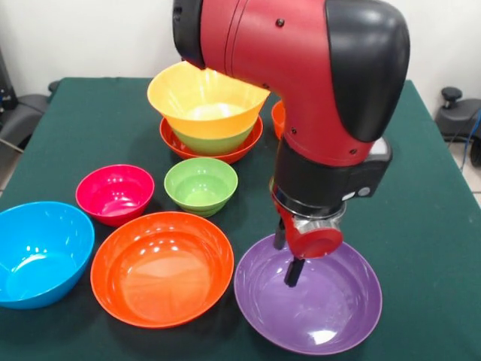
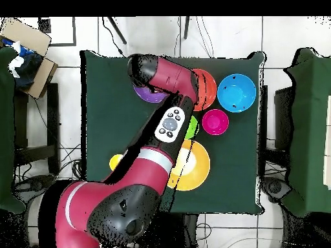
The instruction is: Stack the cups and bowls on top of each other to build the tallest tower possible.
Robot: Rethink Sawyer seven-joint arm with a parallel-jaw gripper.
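The tower stands at the back: a wide red-orange bowl (image 1: 242, 143) lowest, a lime green bowl (image 1: 214, 140) in it, and a large yellow-orange bowl (image 1: 204, 98) on top; from overhead the top bowl (image 2: 192, 169) shows. My gripper (image 1: 291, 271) hangs low over the inside of the purple bowl (image 1: 316, 301), near its far left part, with nothing seen in it. Loose bowls: large orange (image 1: 161, 267), blue (image 1: 37, 252), magenta (image 1: 115, 193), small lime green (image 1: 201, 184). A small orange piece (image 1: 278, 116), perhaps a cup, peeks from behind the arm; overhead the arm hides it, and another piece, yellow (image 2: 115, 161), shows.
The red and black arm (image 1: 301, 68) comes down over the table's middle right and hides part of the tower's right side. Overhead, the arm (image 2: 169, 123) covers most of the purple bowl (image 2: 150, 95). The green table (image 1: 421, 195) has bare cloth at the right.
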